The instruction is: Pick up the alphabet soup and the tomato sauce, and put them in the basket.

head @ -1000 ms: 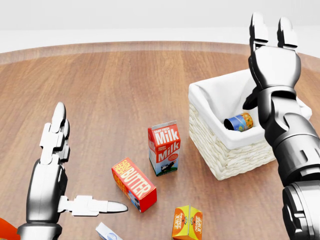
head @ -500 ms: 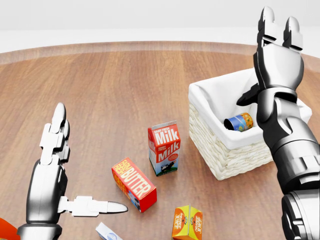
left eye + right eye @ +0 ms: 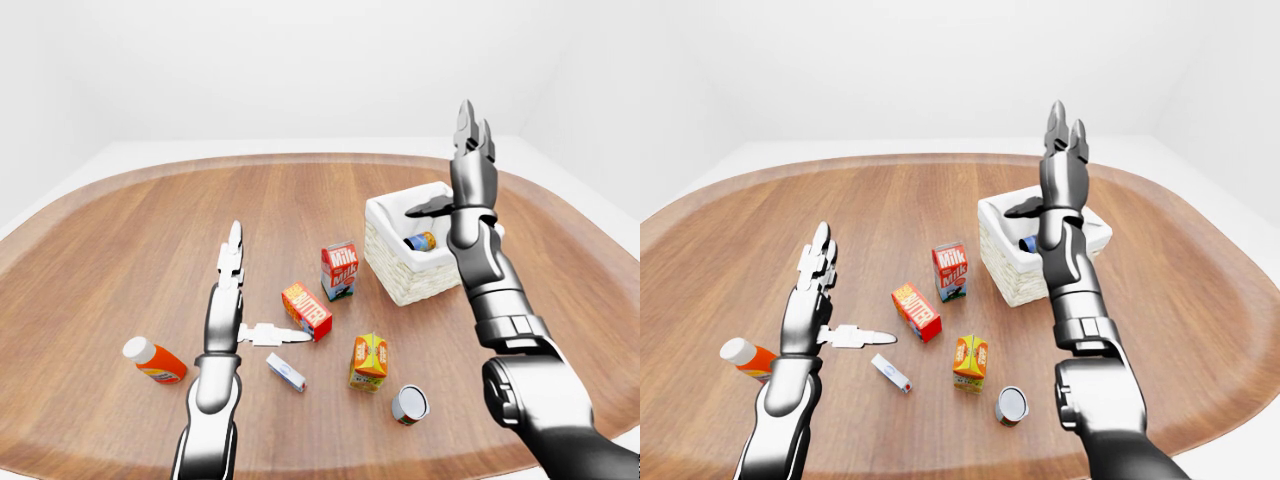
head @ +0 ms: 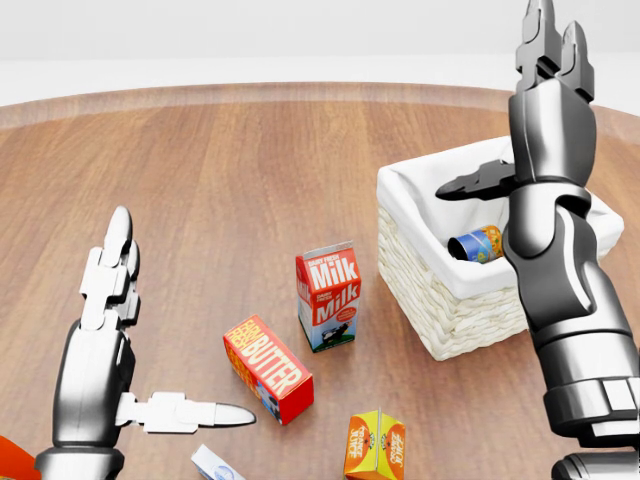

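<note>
One can already lying on its side inside the basket, against the white liner, blue and orange label showing; too small to tell whether soup or tomato sauce. Second can standing upright on the worktop at the bottom of the left-eye view, just beside the orange juice carton, well apart from the basket; probably the remaining task item. Right hand raised above the basket, fingers spread, thumb out to the view's left, holding nothing. Left hand also open and empty, hovering over the worktop left of the butter box. Judged next step: fetch the second can. Best done by lowering the right hand toward it, approaching from the side clear of the juice carton, closing round the can's curved wall rather than its ends, since the can stands on its end. Basket otherwise holding only that one can. Milk carton upright near the basket's left wall, not touching.
</note>
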